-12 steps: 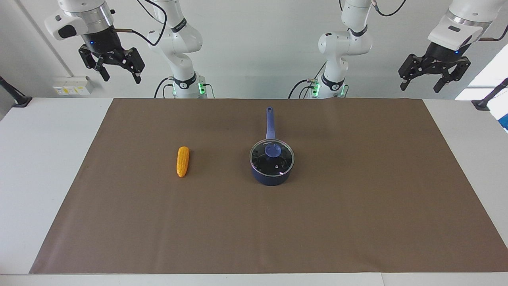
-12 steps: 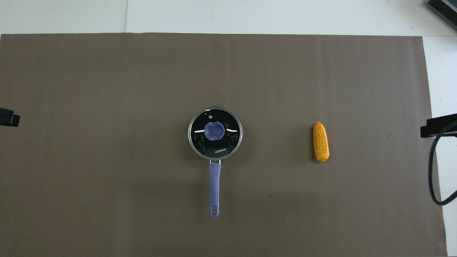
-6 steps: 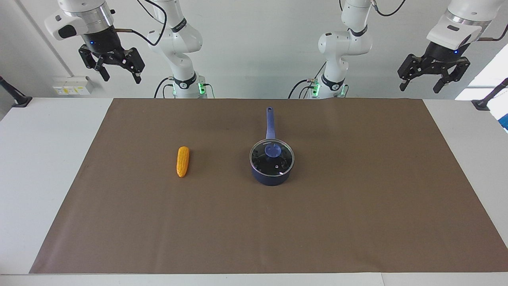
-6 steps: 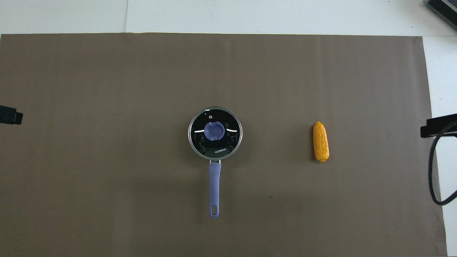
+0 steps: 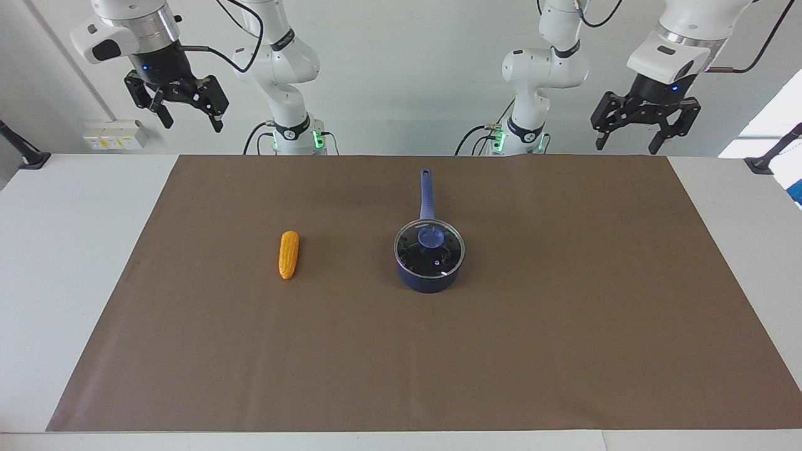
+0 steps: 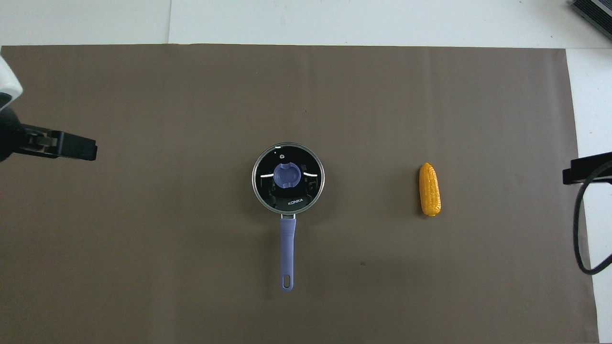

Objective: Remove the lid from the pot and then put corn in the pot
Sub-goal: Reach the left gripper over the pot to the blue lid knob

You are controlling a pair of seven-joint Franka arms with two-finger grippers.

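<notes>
- From the facing view you see both arms whole: the left hand (image 5: 640, 129) hangs high over the left arm's end of the brown mat (image 5: 564, 351), and the right hand (image 5: 177, 103) hangs high over the bare counter (image 5: 69, 250) at the right arm's end.
- From the overhead view you get only the dark left hand (image 6: 62, 145) and a bit of its white arm at one edge and a tip of the right hand (image 6: 585, 168) at the other; that view alone lets you read "KONKA" printed on the lid (image 6: 288, 177).
- Your left hand has its fingers spread wide, holding nothing and touching nothing.
- Your right hand is likewise spread and empty; that arm waits.
- The pot (image 5: 429, 275) stands mid-mat, its handle (image 5: 427, 194) pointing straight toward the robots.
- The lid sits flat on the pot's mouth, blue knob (image 5: 431, 236) up; through the glass you see only dark inside, so you cannot tell what it holds.
- The corn (image 5: 288, 254) lies on the mat well apart from the pot, toward the right arm's end, lengthwise along the handle's direction.
</notes>
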